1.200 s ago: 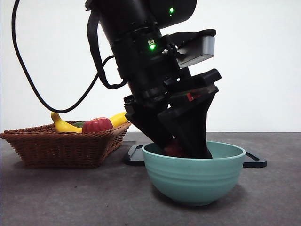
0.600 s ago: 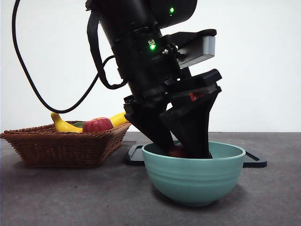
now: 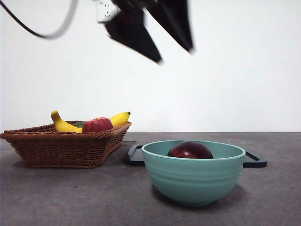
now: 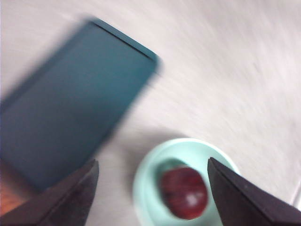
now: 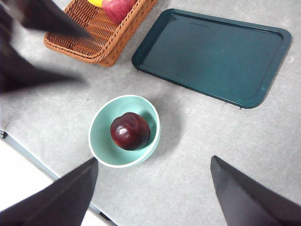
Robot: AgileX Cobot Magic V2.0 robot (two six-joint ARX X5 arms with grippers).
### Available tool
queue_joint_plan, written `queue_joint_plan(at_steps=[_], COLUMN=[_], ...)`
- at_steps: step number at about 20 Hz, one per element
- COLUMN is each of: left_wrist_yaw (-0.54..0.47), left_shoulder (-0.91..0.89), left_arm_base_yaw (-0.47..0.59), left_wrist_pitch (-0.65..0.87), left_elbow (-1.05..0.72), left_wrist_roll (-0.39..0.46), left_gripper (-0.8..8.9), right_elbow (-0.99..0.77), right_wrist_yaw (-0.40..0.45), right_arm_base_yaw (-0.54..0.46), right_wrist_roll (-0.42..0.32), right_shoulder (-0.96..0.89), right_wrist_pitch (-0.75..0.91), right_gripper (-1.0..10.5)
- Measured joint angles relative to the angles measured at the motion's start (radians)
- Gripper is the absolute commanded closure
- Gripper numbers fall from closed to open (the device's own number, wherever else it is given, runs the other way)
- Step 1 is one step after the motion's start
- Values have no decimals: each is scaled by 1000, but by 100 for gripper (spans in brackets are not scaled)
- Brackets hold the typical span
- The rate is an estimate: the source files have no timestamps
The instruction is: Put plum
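The dark maroon plum (image 3: 190,150) lies free inside the teal bowl (image 3: 195,176) at the front of the table. My left gripper (image 3: 175,55) is open and empty, high above the bowl and blurred with motion. In the left wrist view its open jaws (image 4: 153,161) frame the plum (image 4: 184,192) in the bowl (image 4: 146,188) far below. My right gripper (image 5: 154,159) is open and empty, high over the table, and looks down on the plum (image 5: 130,131) in the bowl (image 5: 101,141).
A wicker basket (image 3: 61,146) at the left holds a banana (image 3: 63,125) and a red apple-like fruit (image 3: 97,125). A dark teal tray (image 3: 254,161) lies flat behind the bowl. In the right wrist view the tray (image 5: 211,56) is beside the basket (image 5: 99,37).
My left gripper was down in the bowl around the plum. It has let go and risen high above; the plum stays in the bowl.
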Motion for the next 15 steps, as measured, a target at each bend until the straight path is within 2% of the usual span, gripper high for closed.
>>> queue_joint_plan(at_steps=[4,9,12,15], left_wrist_yaw=[25,187,260,396], left_shoulder=[-170,-336,-434,-537], left_arm_base_yaw=[152,333,381,387], left_wrist_pitch=[-54,-144,-160,-168], left_elbow=[0,-64,-193,-325], left_wrist_roll=[-24,-39,-51,-63], left_gripper=[439,439,439,440], right_elbow=[0,0,0,0], right_wrist_yaw=[0,0,0,0], right_arm_base_yaw=[0,0,0,0], right_wrist_roll=[0,0,0,0], right_shoulder=[0,0,0,0], right_wrist_pitch=[0,0,0,0], right_gripper=[564,564,564,564])
